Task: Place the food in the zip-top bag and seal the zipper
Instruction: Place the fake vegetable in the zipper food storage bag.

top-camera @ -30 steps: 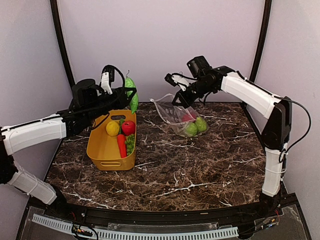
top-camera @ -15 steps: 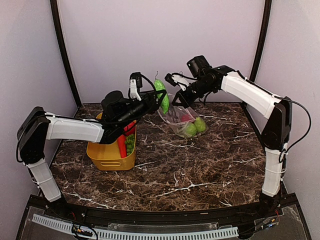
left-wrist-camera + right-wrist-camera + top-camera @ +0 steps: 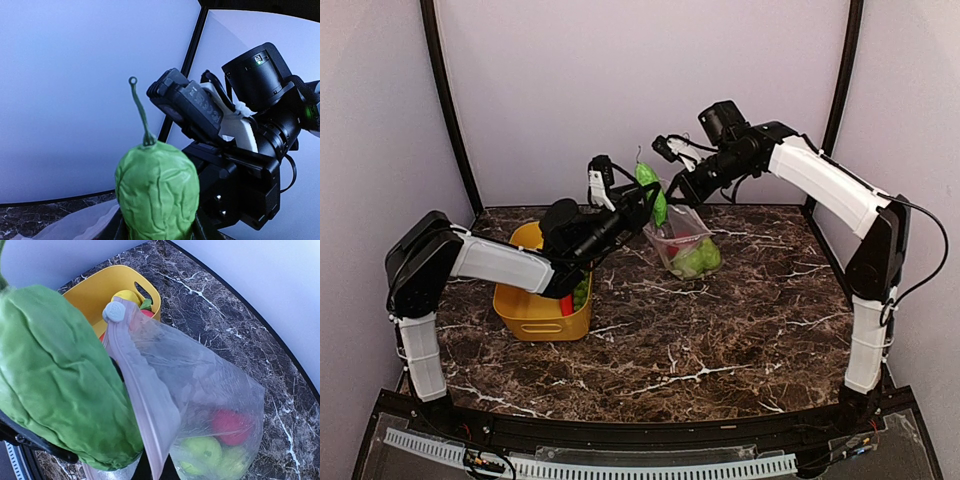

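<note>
From the basket (image 3: 525, 300) at the worktop's left, the left gripper (image 3: 642, 206), clamped on the greens (image 3: 652, 190), has swung to the bag (image 3: 692, 242) near the far edge; the right gripper (image 3: 678, 192), pinched on the zipper (image 3: 137, 395), holds its mouth up; release seems next.

leafy green (image 3: 157, 195): wrinkled green | zip-top bag (image 3: 200, 375): clear | zipper (image 3: 142, 400): whitish-pink | apple (image 3: 231, 426): red | basket (image 3: 95, 290): yellow | table (image 3: 720, 330): dark brown marble, white veins

Two slim arms, left arm (image 3: 500, 264) and right arm (image 3: 825, 188) in white shells between black joint housings, thin black cables (image 3: 941, 238) looping loose, blocky black left end effector (image 3: 643, 206) and right end effector (image 3: 678, 190), white bracket (image 3: 241, 128), black cylindrical arm joint (image 3: 256, 70) with a small green light
</note>
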Controlling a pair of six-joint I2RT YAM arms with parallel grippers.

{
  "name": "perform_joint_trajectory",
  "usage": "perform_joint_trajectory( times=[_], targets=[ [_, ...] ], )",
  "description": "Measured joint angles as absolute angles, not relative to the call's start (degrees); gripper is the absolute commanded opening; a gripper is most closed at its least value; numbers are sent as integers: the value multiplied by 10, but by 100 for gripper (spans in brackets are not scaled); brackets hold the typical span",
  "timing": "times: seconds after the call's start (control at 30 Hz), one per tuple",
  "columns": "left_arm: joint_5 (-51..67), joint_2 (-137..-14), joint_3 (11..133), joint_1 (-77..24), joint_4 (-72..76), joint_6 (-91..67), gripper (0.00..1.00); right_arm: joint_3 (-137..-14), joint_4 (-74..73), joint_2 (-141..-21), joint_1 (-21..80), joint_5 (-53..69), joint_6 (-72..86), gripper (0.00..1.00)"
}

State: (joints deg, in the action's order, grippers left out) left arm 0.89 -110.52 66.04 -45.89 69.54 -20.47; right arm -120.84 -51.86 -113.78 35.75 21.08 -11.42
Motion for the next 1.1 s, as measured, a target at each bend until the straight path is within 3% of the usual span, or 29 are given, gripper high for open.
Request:
perform_joint_trajectory(
  times=[0.27, 0.57, 1.1],
  targets=[
    [-43, -1128, 663, -480, 741, -140, 15, -1207, -524, -1120, 357, 207, -112, 0],
    [-93, -1129, 663, -487, 738, -121, 49, -1207, -524, -1113, 357, 208, -108, 0],
    [-107, -1128, 672, -496, 711, -98, 58, -1207, -525, -1113, 357, 208, -106, 0]
  ],
)
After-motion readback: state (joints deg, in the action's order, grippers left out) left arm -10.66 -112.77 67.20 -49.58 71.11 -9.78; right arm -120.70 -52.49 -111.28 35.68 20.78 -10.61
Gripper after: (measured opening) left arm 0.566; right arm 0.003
